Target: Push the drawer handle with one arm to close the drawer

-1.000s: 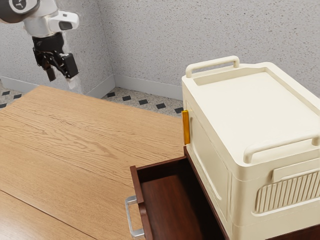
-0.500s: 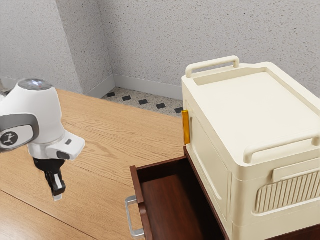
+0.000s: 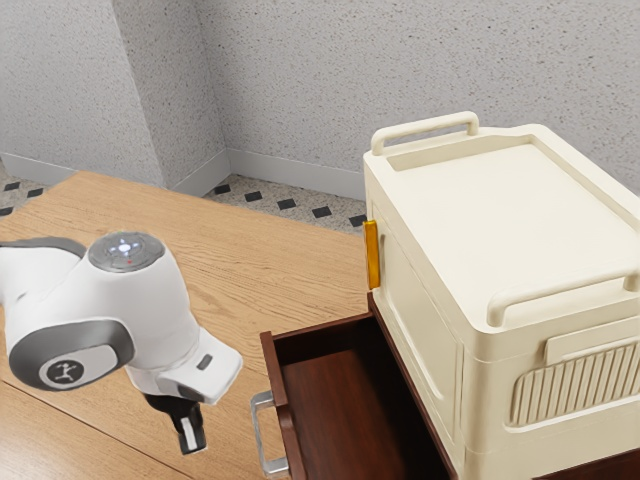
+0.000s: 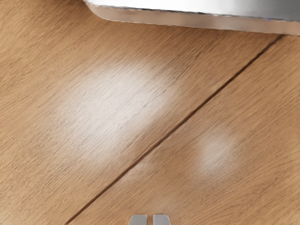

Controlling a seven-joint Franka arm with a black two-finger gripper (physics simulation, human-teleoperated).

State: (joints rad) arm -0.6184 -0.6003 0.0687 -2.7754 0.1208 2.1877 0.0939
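One drawer [image 3: 345, 420]: open, extended from under the cream box [image 3: 430, 330].
Handle [image 3: 257, 432]: on the drawer front, just beside the hand [image 3: 192, 446], apparently without contact; depth is hard to judge.
Hand: fingertips [image 4: 161, 220] set close together, nothing held.
Approach step: hand over the table [image 3: 240, 260], outside the drawer front; closing push not begun.
Next push: align with the handle, make contact, then drive straight toward the box until the drawer seats.
Handle risk: off-center contact may slip or bind the drawer.
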